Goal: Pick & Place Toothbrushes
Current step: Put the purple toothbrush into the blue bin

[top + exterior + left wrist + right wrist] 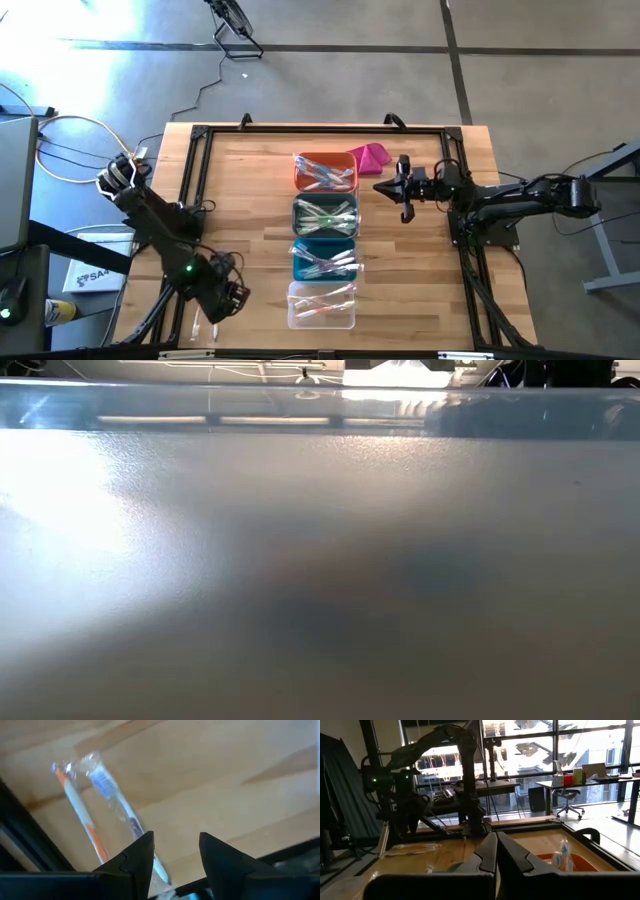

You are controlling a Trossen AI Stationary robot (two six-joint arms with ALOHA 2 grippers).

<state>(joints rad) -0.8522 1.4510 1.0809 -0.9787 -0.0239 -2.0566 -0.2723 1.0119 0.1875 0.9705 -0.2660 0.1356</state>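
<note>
Pale wood planks make up my counter, ringed by a black metal frame. My left tool hangs low over the near left corner, its two dark fingers standing apart with nothing between them. Just ahead of them on the wood lie two wrapped toothbrushes side by side, one with orange on its handle, one with blue bristles; the blue one's handle runs down toward the gap of my left tool, and the frame rail sits close beside them. Down the middle of the counter runs a row of four bins touching end to end: orange bin, grey bin, teal bin, clear bin, each holding more toothbrushes. A magenta cloth lies just beside the orange bin. My right tool hovers near that cloth with its fingers pressed together, empty. The low camera is blocked by a blank grey-blue surface.
</note>
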